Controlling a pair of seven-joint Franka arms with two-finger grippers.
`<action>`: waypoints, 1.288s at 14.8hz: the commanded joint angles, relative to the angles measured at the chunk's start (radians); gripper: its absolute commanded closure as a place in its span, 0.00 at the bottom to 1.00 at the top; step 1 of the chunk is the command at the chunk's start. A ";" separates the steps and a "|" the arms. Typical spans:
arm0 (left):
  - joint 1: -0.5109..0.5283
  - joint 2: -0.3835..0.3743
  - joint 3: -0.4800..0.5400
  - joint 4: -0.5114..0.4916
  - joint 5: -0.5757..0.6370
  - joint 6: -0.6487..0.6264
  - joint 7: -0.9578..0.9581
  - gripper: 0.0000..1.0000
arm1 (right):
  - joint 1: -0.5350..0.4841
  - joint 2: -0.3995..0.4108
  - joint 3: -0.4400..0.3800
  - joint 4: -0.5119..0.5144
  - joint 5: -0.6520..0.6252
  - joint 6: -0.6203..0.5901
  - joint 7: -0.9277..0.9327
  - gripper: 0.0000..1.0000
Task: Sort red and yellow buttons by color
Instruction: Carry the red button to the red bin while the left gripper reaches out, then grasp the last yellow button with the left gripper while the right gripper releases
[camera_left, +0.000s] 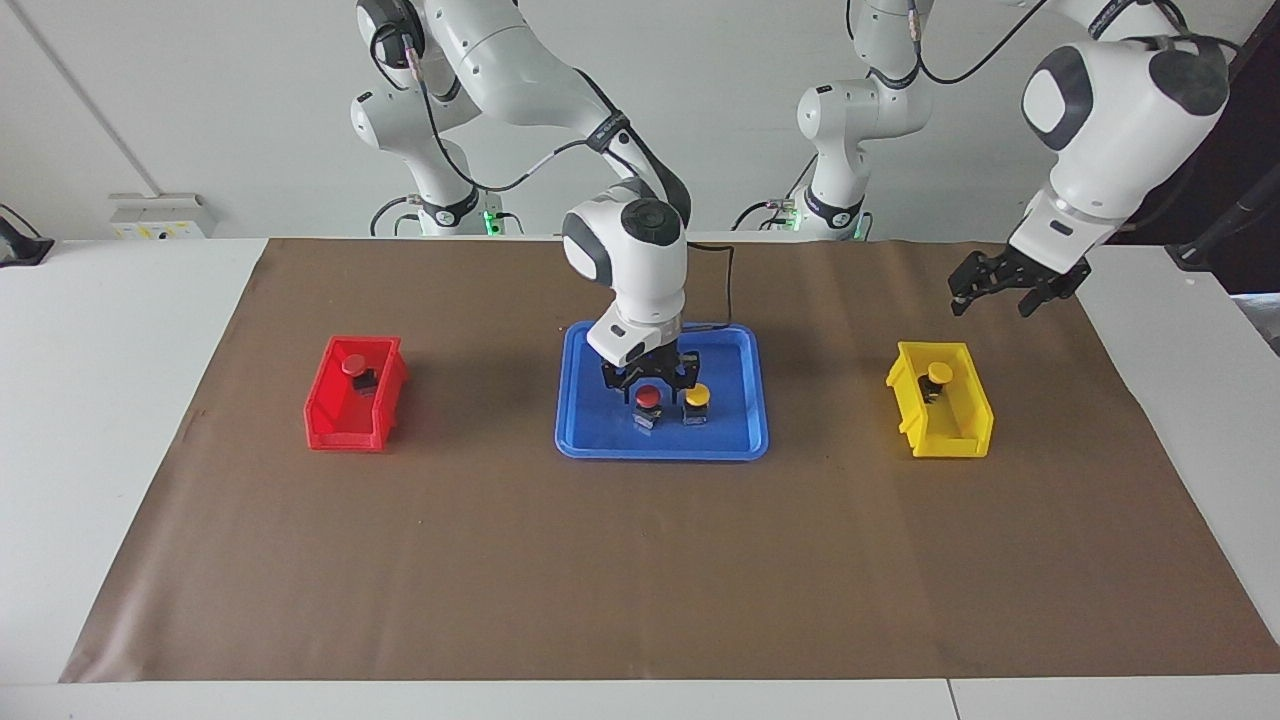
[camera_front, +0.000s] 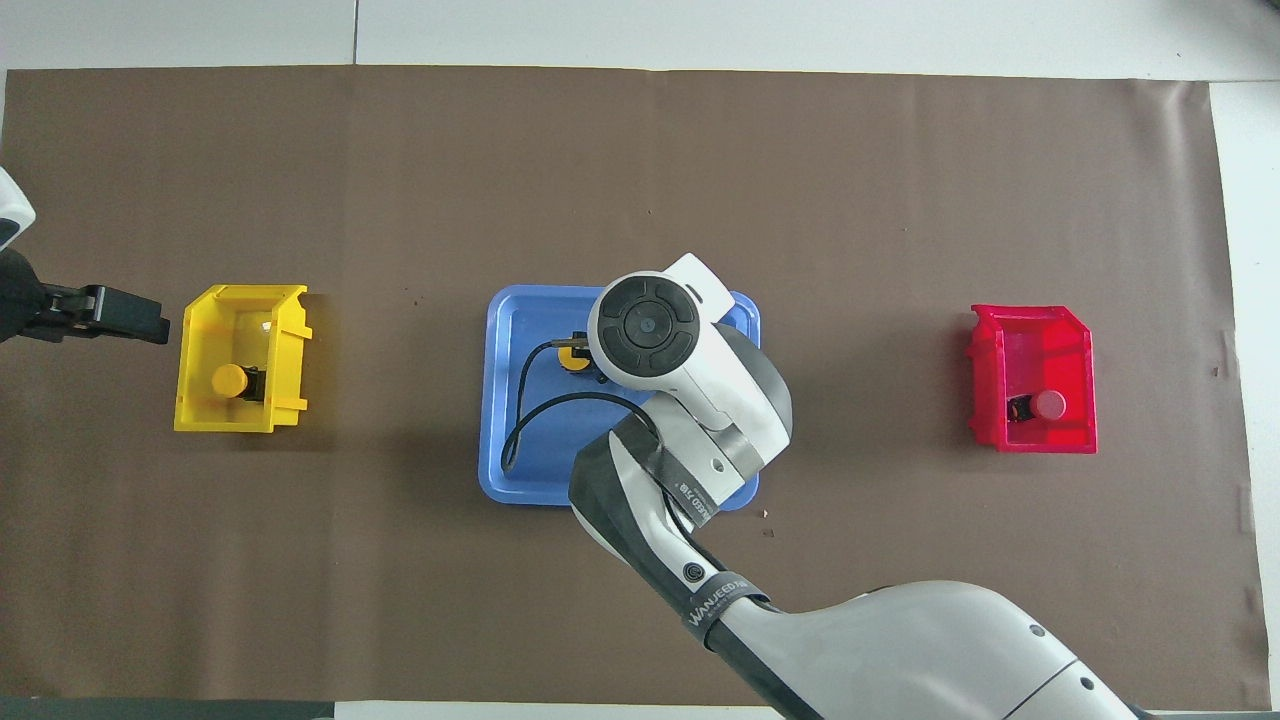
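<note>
A red button (camera_left: 648, 398) and a yellow button (camera_left: 697, 396) stand side by side in the blue tray (camera_left: 600, 440). My right gripper (camera_left: 650, 385) is open just over the red button, its fingers on either side of the cap. In the overhead view the right hand hides that red button, and the yellow button (camera_front: 575, 358) shows partly. Another red button (camera_left: 352, 366) (camera_front: 1048, 404) lies in the red bin (camera_left: 345, 425) (camera_front: 1035, 440). Another yellow button (camera_left: 938, 374) (camera_front: 229, 381) lies in the yellow bin (camera_left: 950, 440) (camera_front: 225, 425). My left gripper (camera_left: 993, 295) (camera_front: 150, 318) is open and empty, raised beside the yellow bin.
Brown paper (camera_left: 640, 570) covers the table. The blue tray (camera_front: 520, 470) sits in the middle, the red bin toward the right arm's end, the yellow bin toward the left arm's end. A black cable (camera_front: 530, 420) hangs from the right arm over the tray.
</note>
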 joint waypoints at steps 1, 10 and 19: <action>-0.003 0.034 0.001 0.139 -0.003 -0.116 0.044 0.00 | -0.003 -0.027 0.001 -0.033 -0.019 0.017 0.021 0.63; -0.244 0.075 -0.006 -0.124 -0.006 0.290 -0.332 0.00 | -0.306 -0.269 -0.002 0.032 -0.001 -0.394 -0.413 0.76; -0.598 0.425 -0.003 -0.025 0.063 0.544 -0.847 0.00 | -0.749 -0.495 -0.004 -0.368 0.094 -0.167 -1.089 0.76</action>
